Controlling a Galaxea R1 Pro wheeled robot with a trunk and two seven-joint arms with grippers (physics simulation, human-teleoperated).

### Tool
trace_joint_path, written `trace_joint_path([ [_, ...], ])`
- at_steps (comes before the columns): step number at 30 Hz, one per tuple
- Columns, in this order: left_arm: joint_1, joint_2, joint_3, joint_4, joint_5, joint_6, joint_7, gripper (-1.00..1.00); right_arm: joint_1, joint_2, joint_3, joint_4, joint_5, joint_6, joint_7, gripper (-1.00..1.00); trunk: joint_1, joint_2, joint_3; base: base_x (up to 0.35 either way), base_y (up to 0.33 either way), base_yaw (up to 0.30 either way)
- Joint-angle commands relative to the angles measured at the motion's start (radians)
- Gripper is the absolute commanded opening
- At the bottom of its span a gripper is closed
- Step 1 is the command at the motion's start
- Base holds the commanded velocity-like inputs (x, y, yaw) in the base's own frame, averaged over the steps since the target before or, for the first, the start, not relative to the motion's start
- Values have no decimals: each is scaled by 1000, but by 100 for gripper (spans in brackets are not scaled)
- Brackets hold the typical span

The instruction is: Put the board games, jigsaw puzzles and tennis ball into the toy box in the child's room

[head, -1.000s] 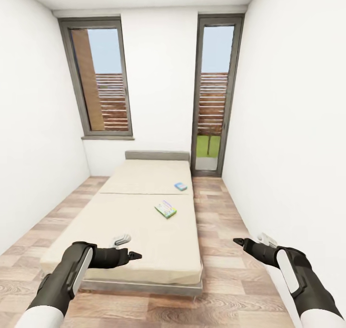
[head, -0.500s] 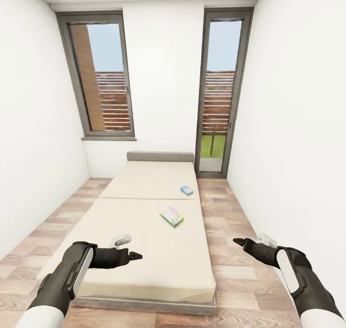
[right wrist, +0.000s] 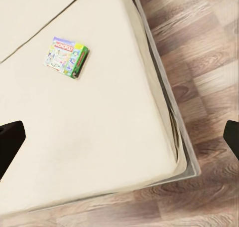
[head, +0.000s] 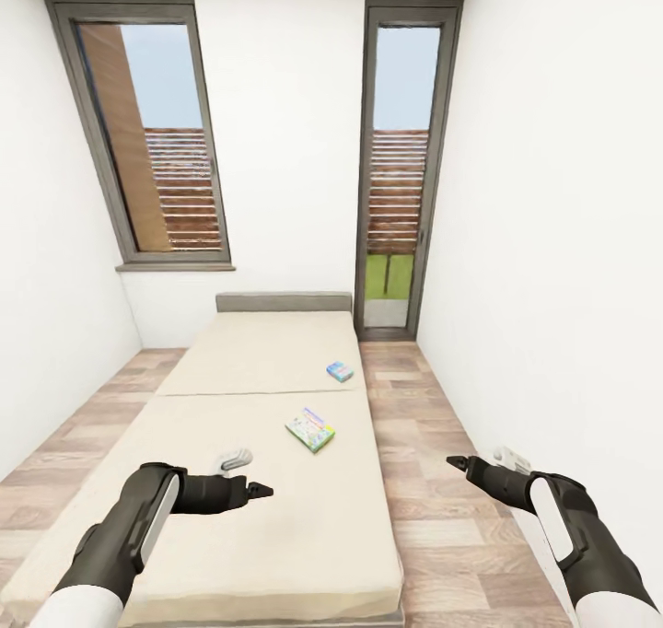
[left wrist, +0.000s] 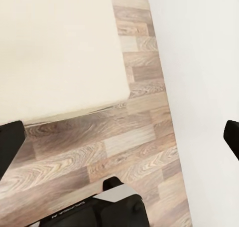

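Note:
Two board games lie on the bed [head: 230, 536], a wide beige mattress. The green-yellow one [head: 310, 429] sits near the middle right, also in the right wrist view [right wrist: 66, 56]. The smaller blue one [head: 340, 371] is farther back. My left gripper [head: 249, 476] hovers open over the mattress's near part, nothing between its fingers. My right gripper [head: 481, 460] hangs open and empty over the floor to the right of the bed. The table, toy box, jigsaw puzzles and tennis ball are out of view.
A wood-plank aisle [head: 433, 481] runs between the bed and the white right wall. A narrower floor strip [head: 64, 444] lies on the left. Behind the grey headboard [head: 284, 301] are a window [head: 147, 140] and a tall glass door [head: 401, 177].
The whole view has shifted: the camera has come closer to the bed, which now reaches the picture's lower edge. Both arms keep the same pose, and the games lie where they were.

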Motion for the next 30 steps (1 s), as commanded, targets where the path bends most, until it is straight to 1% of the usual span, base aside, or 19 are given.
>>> trace_joint_path([
  [1, 0, 0, 2, -1, 0, 7, -3, 100, -1, 1, -2, 0, 4, 4, 7, 100, 1, -1, -1, 268, -51, -137],
  [7, 0, 0, 2, -1, 0, 7, -3, 100, -1, 1, -2, 0, 5, 4, 7, 100, 1, -1, -4, 214, -25, -67],
  [19, 0, 0, 1, -1, 0, 7, -2, 100, -1, 1, -2, 0, 6, 3, 7, 100, 1, -1, -5, 209, -12, -10],
  [30, 0, 1, 2, -1, 0, 7, -2, 100, -1, 2, -2, 0, 6, 2, 7, 100, 1, -1, -5, 147, -56, -1],
])
